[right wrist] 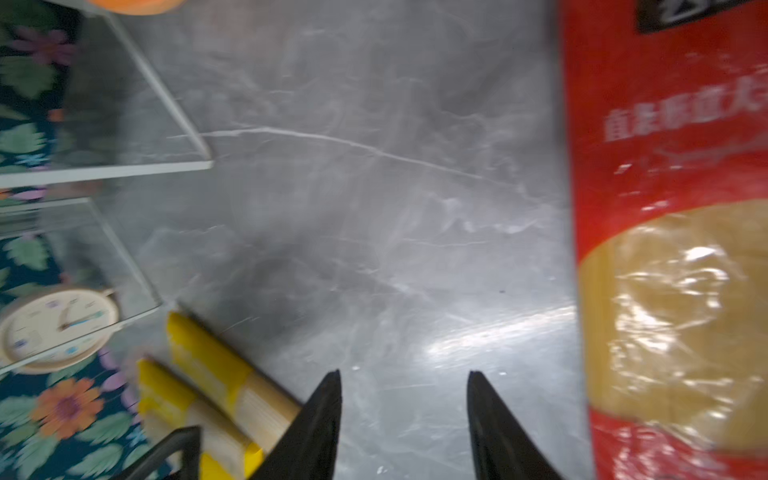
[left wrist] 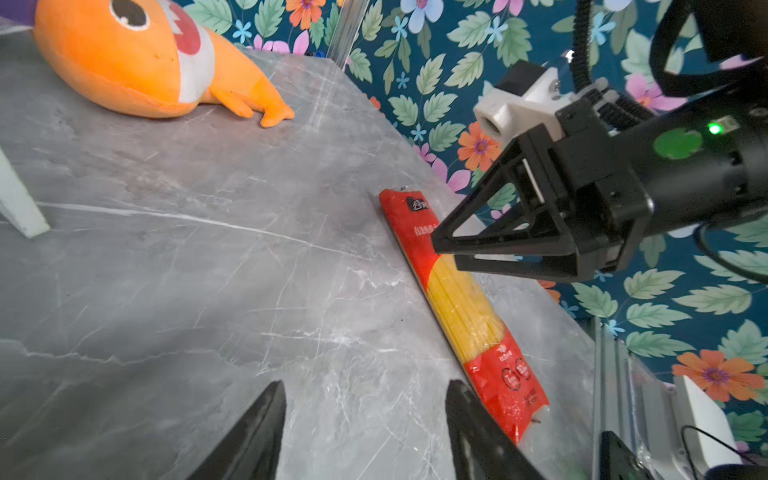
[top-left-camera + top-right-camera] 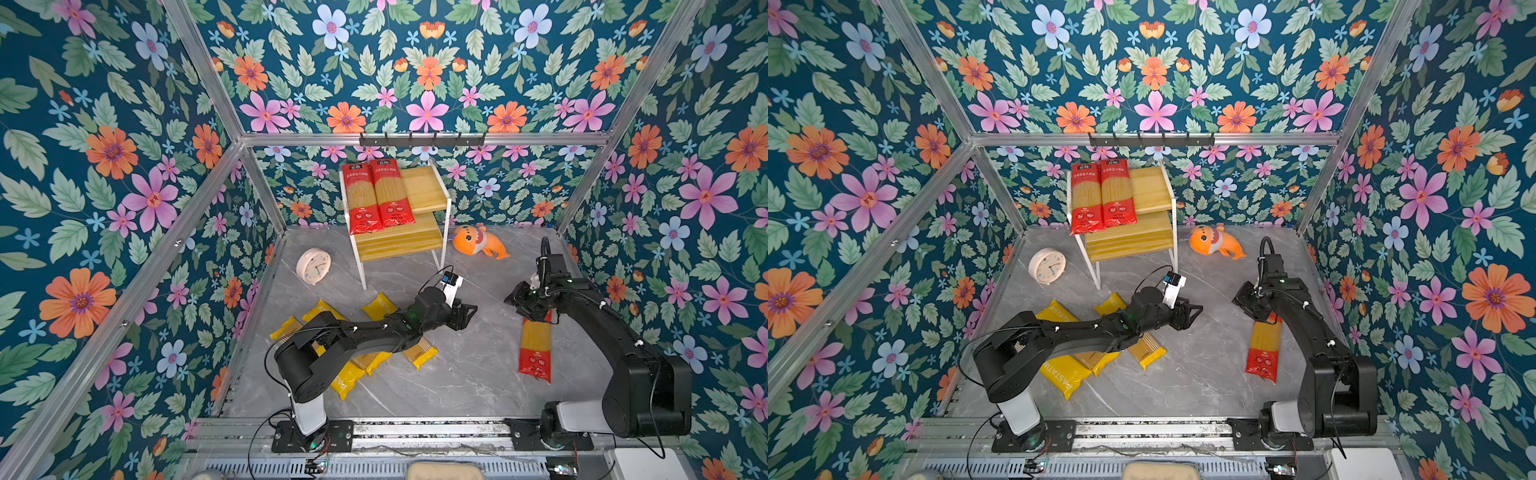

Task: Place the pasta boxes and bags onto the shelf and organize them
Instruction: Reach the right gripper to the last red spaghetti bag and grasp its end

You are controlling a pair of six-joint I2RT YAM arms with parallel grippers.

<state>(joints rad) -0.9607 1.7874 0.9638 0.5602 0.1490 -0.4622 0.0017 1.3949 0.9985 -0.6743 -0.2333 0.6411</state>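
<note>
two glossy black jointed arms, the left arm [image 3: 357, 332] and the right arm [image 3: 623, 345], each stand on a white base column [image 3: 309, 411] over a flat black mounting plate [image 3: 340, 432]. small white ties [image 3: 638, 343] pin thin black wiring. the right gripper [image 2: 446, 252] has open triangular black fingers [image 2: 498, 247], a white camera block [image 2: 519, 104], a ribbed black cable [image 2: 582, 41], a green light [image 2: 714, 128] and a round green sticker [image 2: 677, 143].

Whole scene seen from high up in both top views. Wrist cams held low over tabletop [image 2: 166, 270]; red spaghetti pack [image 2: 465, 307] shared by both.
</note>
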